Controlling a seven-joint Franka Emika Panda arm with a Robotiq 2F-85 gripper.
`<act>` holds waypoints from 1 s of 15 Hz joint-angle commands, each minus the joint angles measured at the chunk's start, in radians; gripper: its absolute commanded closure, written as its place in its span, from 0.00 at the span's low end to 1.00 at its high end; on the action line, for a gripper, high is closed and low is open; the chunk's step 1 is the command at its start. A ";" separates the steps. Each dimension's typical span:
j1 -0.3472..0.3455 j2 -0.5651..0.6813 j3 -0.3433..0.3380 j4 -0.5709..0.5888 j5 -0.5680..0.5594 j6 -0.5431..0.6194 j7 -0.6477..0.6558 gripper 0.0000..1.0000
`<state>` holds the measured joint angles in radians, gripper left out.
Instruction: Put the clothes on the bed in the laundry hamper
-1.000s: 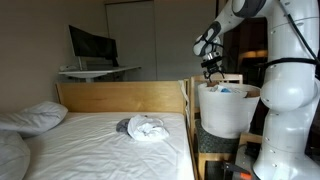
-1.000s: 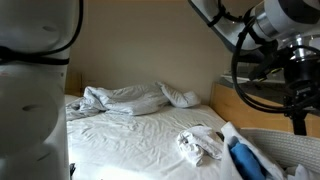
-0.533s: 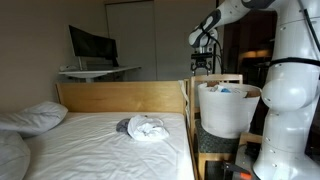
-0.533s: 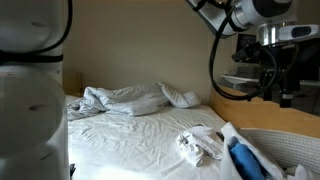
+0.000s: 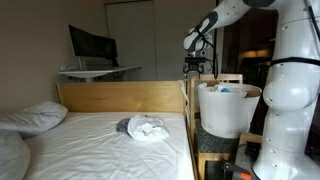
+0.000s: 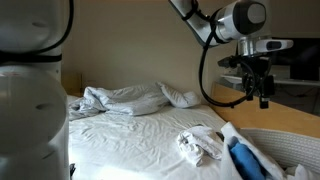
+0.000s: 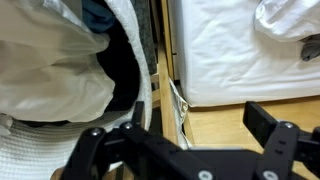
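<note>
clothes (image 5: 146,127) heaped on the bed (image 5: 100,150) toward its right edge in an exterior view, pillow (image 5: 35,117) far left, laundry hamper (image 5: 228,115) just beyond the side board, gripper (image 5: 194,70) above, between clothes and hamper.

The bed (image 5: 95,150) is covered by a white sheet; the clothes (image 5: 145,127) are heaped at 2 o'clock, and pillows (image 5: 32,117) are laid at 9 o'clock.
</note>
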<state>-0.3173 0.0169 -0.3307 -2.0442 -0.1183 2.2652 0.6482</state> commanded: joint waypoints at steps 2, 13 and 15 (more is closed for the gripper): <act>-0.004 0.008 -0.004 0.009 -0.006 -0.013 0.002 0.00; 0.067 -0.004 0.074 -0.050 0.143 -0.021 -0.098 0.00; 0.083 0.006 0.087 -0.069 0.105 -0.015 -0.092 0.00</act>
<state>-0.2493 0.0279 -0.2568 -2.0672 -0.0044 2.2272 0.5948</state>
